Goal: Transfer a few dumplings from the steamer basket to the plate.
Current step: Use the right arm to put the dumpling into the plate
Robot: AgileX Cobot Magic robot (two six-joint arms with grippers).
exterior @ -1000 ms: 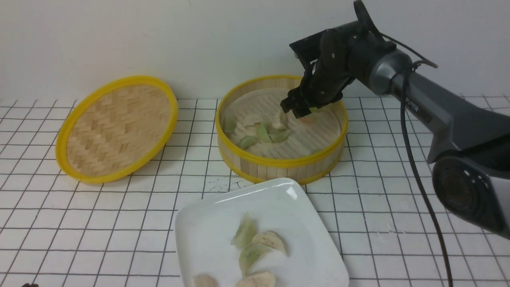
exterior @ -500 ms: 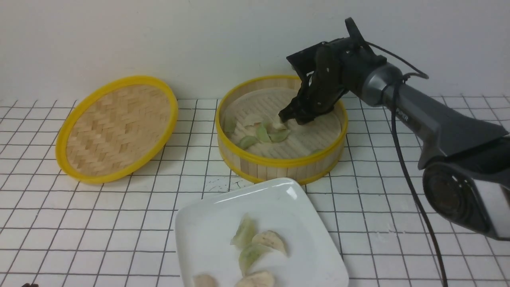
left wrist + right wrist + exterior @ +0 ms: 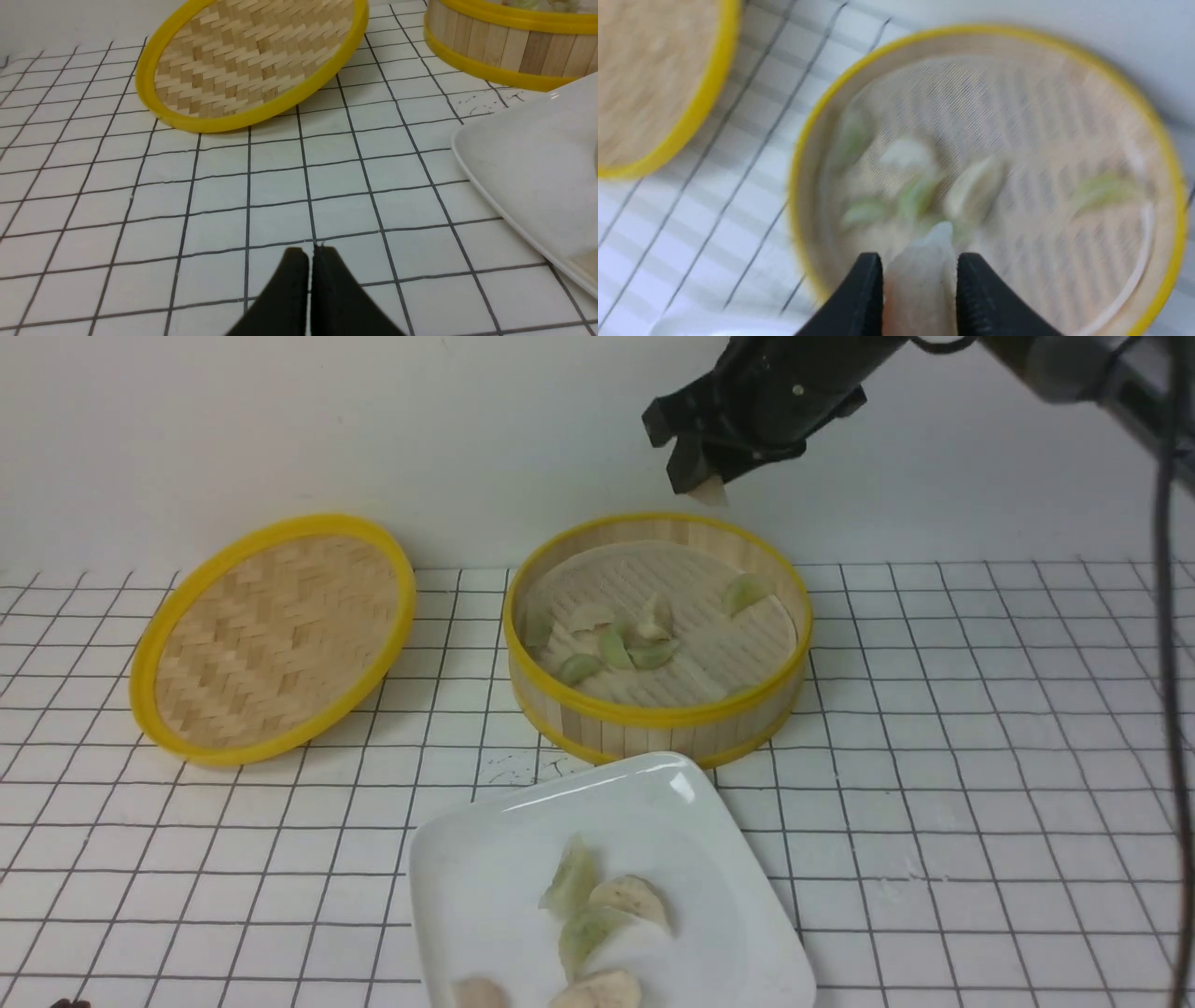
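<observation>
In the front view the right gripper [image 3: 697, 487] hangs in the air above the far rim of the steamer basket [image 3: 653, 717], in front of the wall, and a pale dumpling [image 3: 711, 496] peeks out from between its tips. A cluster of green and off-white dumplings [image 3: 611, 642] lies left of centre on the basket floor, and one green dumpling [image 3: 747, 590] lies apart at the far right. Nearer, the white plate [image 3: 485, 859] sits just in front of the basket with five dumplings on its near half. The woven lid [image 3: 271, 635] lies tilted on the tiled table [image 3: 934, 803], to the left of the basket. Only the left wrist view shows the left gripper [image 3: 310, 255]: it sits low over the tiles with its jaws pressed together and nothing between them, near and to the left of the plate, with the lid and the basket wall beyond. The right wrist view is blurred, but it settles what the front view only hints at: the black fingers [image 3: 864, 289] are clamped on either side of the pale dumpling, which fills the gap between them, high over the basket. Compared with a second ago, the right gripper has risen out of the basket, where it stood with its jaws wide over the floor, and it has closed on the dumpling. The lone green dumpling, hidden behind it then, is now in plain sight. The plate's load is unchanged.
</observation>
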